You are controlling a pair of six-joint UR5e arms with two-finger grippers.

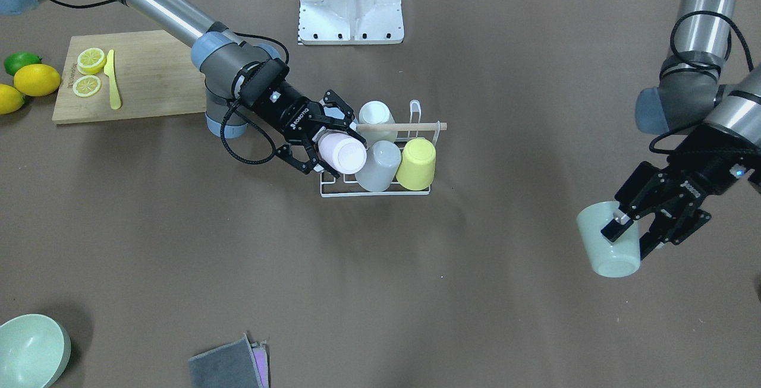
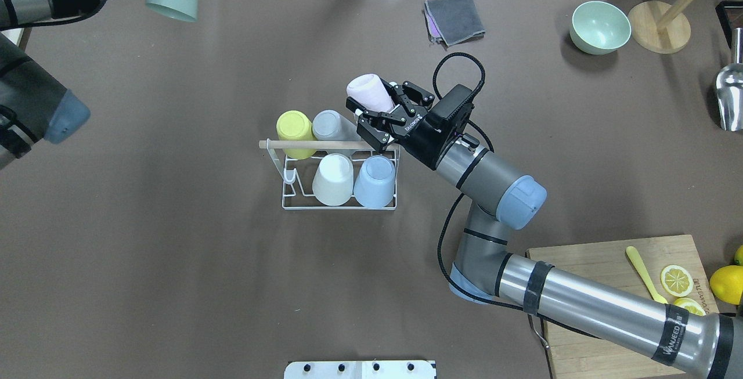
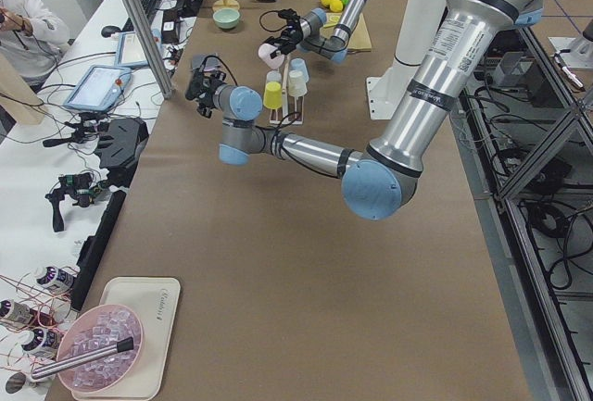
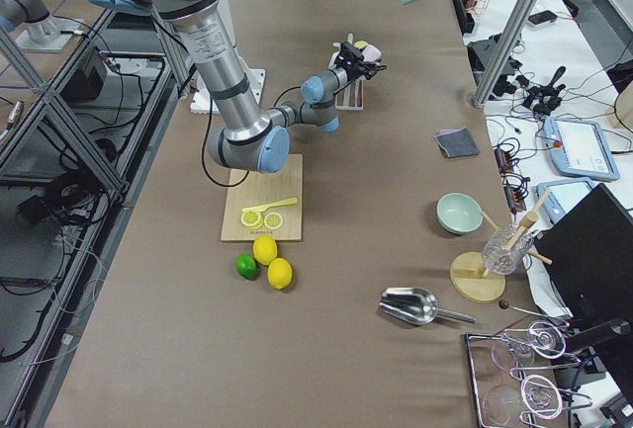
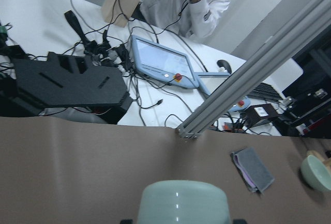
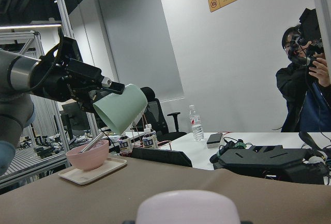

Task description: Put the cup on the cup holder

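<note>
A brown table (image 1: 416, 293) is seen, with both arms over it. The pink cup (image 1: 349, 157) is gripped by the right gripper (image 1: 336, 149), a finger pressed on each side of its wall. The cup is tilted, base pointing away from the wrist. The cup holder (image 2: 313, 144) lies directly under and ahead of this gripper; its wooden rod runs off from just beside the fingers. The pink cup is held at the holder's end nearest the gripper, against the grey cup (image 1: 379, 166). Whether it is seated on a peg cannot be told.

Past the grey cup, further from the gripper, the yellow cup (image 1: 417, 164) is set upside down. In the holder's other row the white cup (image 2: 334, 179) and blue cup (image 2: 375, 181) are set upside down, the blue one below the gripper's wrist.

The green cup (image 1: 603, 251) is gripped around its body by the left gripper (image 1: 634, 236), one finger on each side. It is held tilted in the air, well apart from the holder and the right gripper.
</note>
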